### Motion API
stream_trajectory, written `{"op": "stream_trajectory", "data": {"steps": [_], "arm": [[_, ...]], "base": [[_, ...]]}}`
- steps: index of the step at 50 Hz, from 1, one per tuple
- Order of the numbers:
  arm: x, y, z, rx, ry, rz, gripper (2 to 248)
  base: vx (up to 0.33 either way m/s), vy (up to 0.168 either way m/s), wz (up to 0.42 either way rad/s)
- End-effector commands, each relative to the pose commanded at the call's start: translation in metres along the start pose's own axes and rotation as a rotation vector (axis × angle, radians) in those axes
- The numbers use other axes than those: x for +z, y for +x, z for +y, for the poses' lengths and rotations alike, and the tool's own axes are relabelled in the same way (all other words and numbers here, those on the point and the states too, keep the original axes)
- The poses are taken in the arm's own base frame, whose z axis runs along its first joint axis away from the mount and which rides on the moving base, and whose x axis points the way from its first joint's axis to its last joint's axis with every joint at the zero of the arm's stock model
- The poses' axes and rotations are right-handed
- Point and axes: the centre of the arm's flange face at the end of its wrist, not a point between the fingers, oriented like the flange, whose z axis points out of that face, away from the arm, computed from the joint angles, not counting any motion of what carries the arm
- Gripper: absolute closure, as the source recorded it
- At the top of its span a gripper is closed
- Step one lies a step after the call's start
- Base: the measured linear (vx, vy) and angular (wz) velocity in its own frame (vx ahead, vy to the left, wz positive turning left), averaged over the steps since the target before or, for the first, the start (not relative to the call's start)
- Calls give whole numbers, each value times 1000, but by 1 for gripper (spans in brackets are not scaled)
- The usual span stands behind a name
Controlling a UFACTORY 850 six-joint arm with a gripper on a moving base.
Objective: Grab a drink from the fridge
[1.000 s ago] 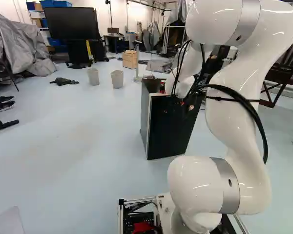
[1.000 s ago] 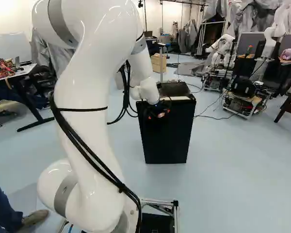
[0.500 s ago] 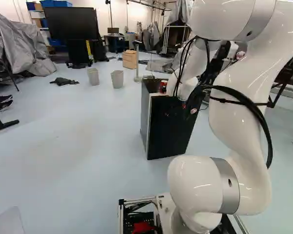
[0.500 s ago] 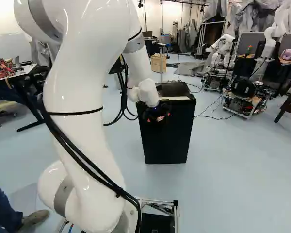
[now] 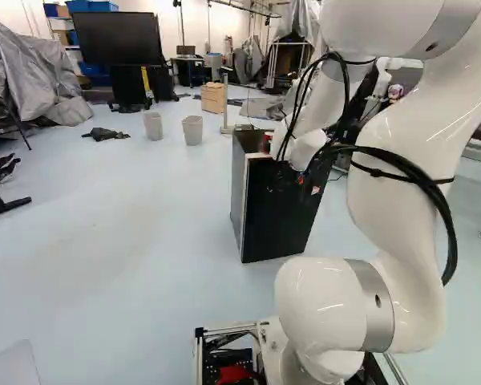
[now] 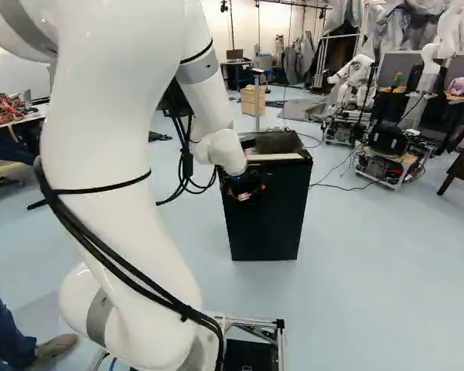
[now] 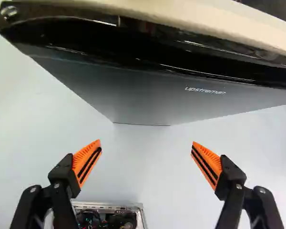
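"Fridge [image 6: 267, 220] first. Where is it?"

"Upright on the floor [image 5: 128, 233], ahead of the base. Black front, pale strip along the top edge. Red can [image 5: 266, 143] on top in the left base view, mostly hidden by the arm [image 5: 397, 160]. Inside of the fridge hidden too."

"Fingers [image 6: 243, 195]?"

"Wide apart, floor visible between them. They're at the front of the fridge, near its upper part. Orange pads [image 7: 87, 162] facing each other. Dark front panel lies ahead of them in the wrist view."

"Surface?"

"Floor's smooth, pale blue-grey. Fridge top is dark behind the pale strip."

"Room around it?"

"Left base view: two light bins [image 5: 192, 130] side by side beyond the fridge, slightly apart. Wooden drawer unit [image 5: 213, 98] farther back. Big dark screen [image 5: 116, 38] near the back wall, dark cloth [image 5: 106, 134] lying on the floor, grey sheeting [image 5: 32, 72] heaped at the left."

"Other side?"

"Right base view: another robot [image 6: 356, 73], white, back beyond the fridge's right. Wheeled cart [image 6: 387, 162] nearer, with black cables [image 6: 340, 184] trailing on the floor between it and the fridge."
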Motion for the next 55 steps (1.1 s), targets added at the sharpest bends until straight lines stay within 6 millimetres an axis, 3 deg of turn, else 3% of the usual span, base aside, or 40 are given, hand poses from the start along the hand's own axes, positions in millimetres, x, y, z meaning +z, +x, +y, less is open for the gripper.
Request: {"op": "stream_trajectory", "data": {"steps": [37, 55], "arm": [[-44, -12, -39, 160, -91, 335, 3], [-58, -9, -40, 242, -173, 499, 3]], "base": [[0, 0, 0], [0, 0, 0]]}}
